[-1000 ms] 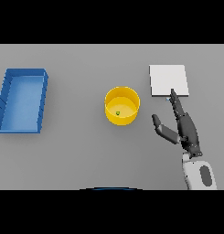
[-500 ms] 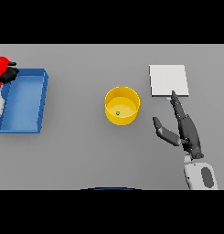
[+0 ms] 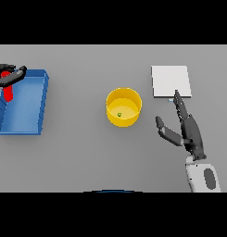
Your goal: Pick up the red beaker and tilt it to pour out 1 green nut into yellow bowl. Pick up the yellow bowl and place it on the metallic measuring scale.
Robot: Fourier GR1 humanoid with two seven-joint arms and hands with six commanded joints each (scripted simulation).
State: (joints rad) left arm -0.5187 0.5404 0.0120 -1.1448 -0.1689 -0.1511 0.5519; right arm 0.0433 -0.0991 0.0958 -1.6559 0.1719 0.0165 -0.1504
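The yellow bowl (image 3: 123, 107) stands mid-table with one small green nut (image 3: 119, 114) inside it. At the far left my left hand (image 3: 6, 76) is shut on the red beaker (image 3: 9, 90) and holds it over the blue bin's left part. The beaker hangs down below the curled fingers. To the right of the bowl my right hand (image 3: 188, 129) is open, fingers straight and pointing toward the flat metallic measuring scale (image 3: 170, 81), thumb spread toward the bowl. A gap separates that hand from the bowl.
A blue rectangular bin (image 3: 30, 102) lies at the table's left side, under the left hand and beaker. Bare grey table lies between the bin and the bowl and in front of the bowl.
My left hand came into view from the left with the red beaker and moved right and down over the blue bin. The right hand, bowl and scale have stayed put.
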